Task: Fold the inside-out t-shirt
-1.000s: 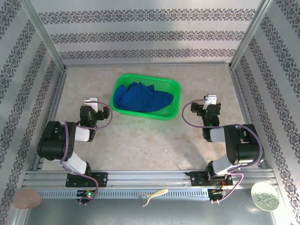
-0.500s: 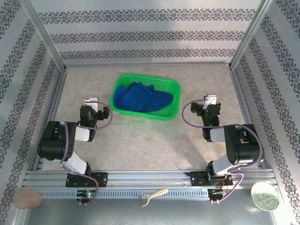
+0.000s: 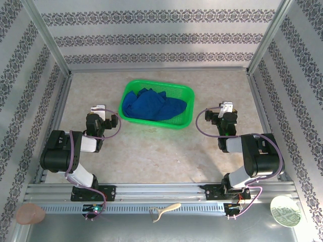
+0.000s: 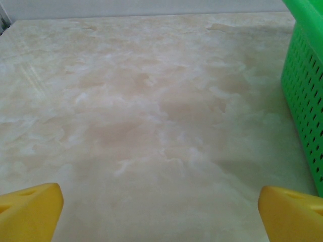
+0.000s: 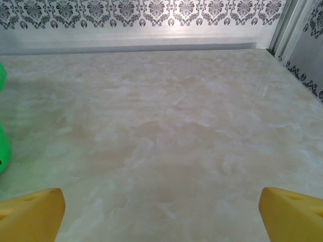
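Observation:
The royal-blue t-shirt (image 3: 153,106) lies crumpled in a heap inside the green mesh basket (image 3: 184,92) at the middle back of the table. My left gripper (image 3: 99,109) hovers low over the table to the left of the basket, open, its yellow fingertips (image 4: 30,212) wide apart over bare tabletop. On the basket's right my right gripper (image 3: 227,108) stands open as well, with nothing between its yellow fingertips (image 5: 292,214). Neither gripper touches the shirt.
The basket wall (image 4: 305,91) rises close on the right of the left wrist view; a sliver of the basket (image 5: 3,146) shows at the left edge of the right wrist view. Patterned walls (image 3: 161,38) enclose the marble-look table (image 3: 161,151) on three sides.

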Controlling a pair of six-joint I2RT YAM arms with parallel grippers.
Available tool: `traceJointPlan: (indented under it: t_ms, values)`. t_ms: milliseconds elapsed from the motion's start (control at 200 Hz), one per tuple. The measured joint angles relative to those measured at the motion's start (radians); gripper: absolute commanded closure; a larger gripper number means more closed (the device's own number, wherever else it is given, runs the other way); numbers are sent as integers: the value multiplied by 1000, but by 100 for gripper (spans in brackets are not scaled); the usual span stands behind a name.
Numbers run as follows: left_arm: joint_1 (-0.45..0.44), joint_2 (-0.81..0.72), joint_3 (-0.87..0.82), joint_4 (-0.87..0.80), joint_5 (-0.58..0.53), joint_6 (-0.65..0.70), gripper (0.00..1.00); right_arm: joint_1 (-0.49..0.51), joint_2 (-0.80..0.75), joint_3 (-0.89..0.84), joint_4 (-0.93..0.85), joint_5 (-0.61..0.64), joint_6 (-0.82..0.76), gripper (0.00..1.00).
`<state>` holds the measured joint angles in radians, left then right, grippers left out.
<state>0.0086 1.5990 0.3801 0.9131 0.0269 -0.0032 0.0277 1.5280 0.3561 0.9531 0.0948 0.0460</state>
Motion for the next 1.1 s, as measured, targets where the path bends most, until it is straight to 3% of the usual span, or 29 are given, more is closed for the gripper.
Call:
traceJointPlan:
  t_ms: [360, 500, 630, 699, 854, 969, 1099]
  values:
    - [0, -11, -3, 0, -26, -6, 1, 0, -21, -3, -13, 21, 3, 2]
    - [-1, -132, -9, -61, -124, -33, 1, 0, -268, -21, -175, 103, 35, 2]
    - [-2, -352, 48, -278, -230, -103, 0, -14, -529, 93, -436, 122, 146, 2]
    - [-3, -467, 147, -467, -249, -172, 0, -27, -608, 194, -565, 64, 225, 2]
    - [-27, -659, 364, -832, -206, -366, 0, -26, -665, 334, -687, -231, 338, 2]
    - [-107, -727, 396, -1037, -155, -498, 0, 12, -568, 454, -802, -391, 387, 2]
    - [-263, -717, 357, -1188, -123, -643, 0, 109, -397, 587, -935, -453, 398, 3]
